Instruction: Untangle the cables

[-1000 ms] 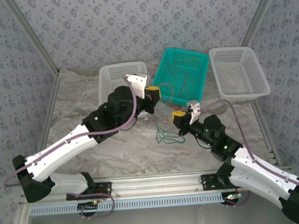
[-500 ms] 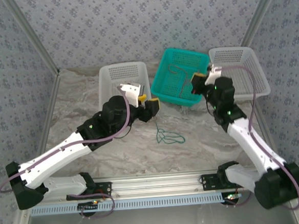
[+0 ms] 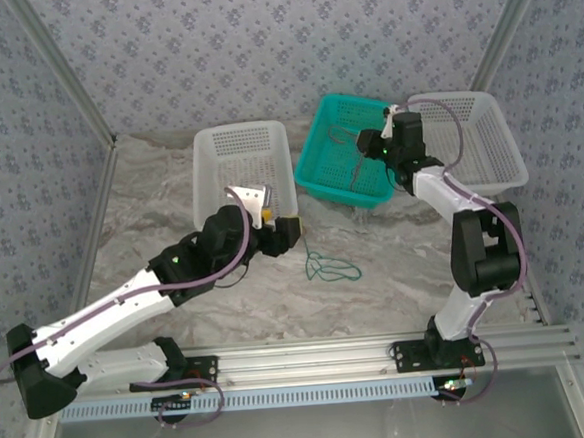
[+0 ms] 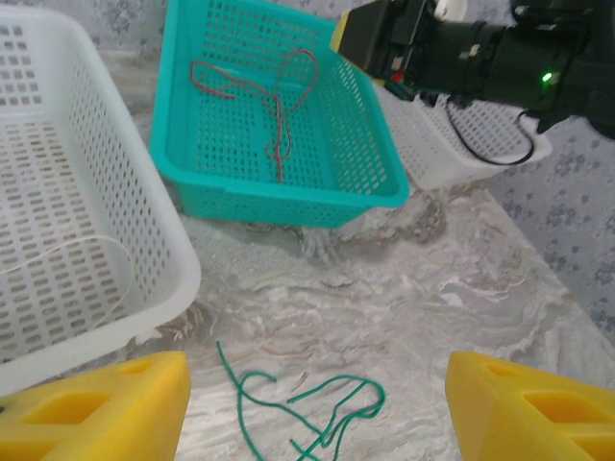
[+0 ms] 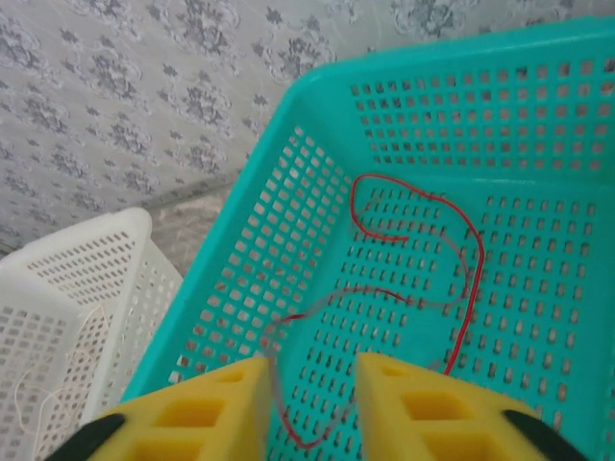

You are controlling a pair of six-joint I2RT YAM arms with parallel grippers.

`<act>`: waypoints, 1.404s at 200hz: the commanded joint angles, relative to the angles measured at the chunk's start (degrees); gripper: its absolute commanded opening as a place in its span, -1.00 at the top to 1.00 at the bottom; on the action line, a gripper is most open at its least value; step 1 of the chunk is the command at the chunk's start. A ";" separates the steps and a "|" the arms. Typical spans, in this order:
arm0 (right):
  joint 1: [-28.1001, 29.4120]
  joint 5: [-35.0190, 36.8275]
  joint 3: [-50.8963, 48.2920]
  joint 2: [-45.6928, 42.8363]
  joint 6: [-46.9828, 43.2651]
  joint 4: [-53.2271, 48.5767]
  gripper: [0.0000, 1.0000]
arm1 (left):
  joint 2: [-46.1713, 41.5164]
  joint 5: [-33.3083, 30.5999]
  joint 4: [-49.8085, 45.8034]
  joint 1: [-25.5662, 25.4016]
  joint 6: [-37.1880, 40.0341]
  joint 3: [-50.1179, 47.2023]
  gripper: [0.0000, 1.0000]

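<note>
Red cable (image 5: pixel 470 288) lies sorted in the teal basket (image 5: pixel 288 125), upper centre, under the slightly parted right gripper (image 5: pixel 312 384) — next, the wide-spread left gripper (image 3: pixel 286 229) should take the green cable (image 4: pixel 327 385) on the counter (image 3: pixel 395 262)

Bright, even light; soft shadows; pics sharp.

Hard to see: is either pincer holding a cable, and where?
Nothing appears held. The left pincer gapes open near the green cable; the right pincer stands open over the red cable in the teal basket.
</note>
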 commanded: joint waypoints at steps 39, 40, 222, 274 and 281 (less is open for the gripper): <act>3.82 1.81 -8.16 -23.94 0.98 -9.98 0.11 | 2.34 -0.79 -0.08 -0.43 -0.59 -3.63 -0.42; 4.04 1.98 -8.70 -24.63 0.98 -10.05 0.11 | 2.46 -0.73 -0.08 -0.43 -0.56 -3.67 -0.43; 24.66 4.85 -37.77 -50.12 12.53 -32.43 -0.14 | 28.62 9.74 17.28 0.97 -20.27 -8.85 0.23; 24.73 5.26 -38.51 -50.15 13.84 -31.30 -0.14 | 29.03 12.60 19.70 1.50 -20.24 -10.31 0.48; 24.74 5.27 -38.48 -50.14 13.90 -31.26 -0.14 | 29.16 13.06 20.02 1.51 -20.29 -10.38 0.50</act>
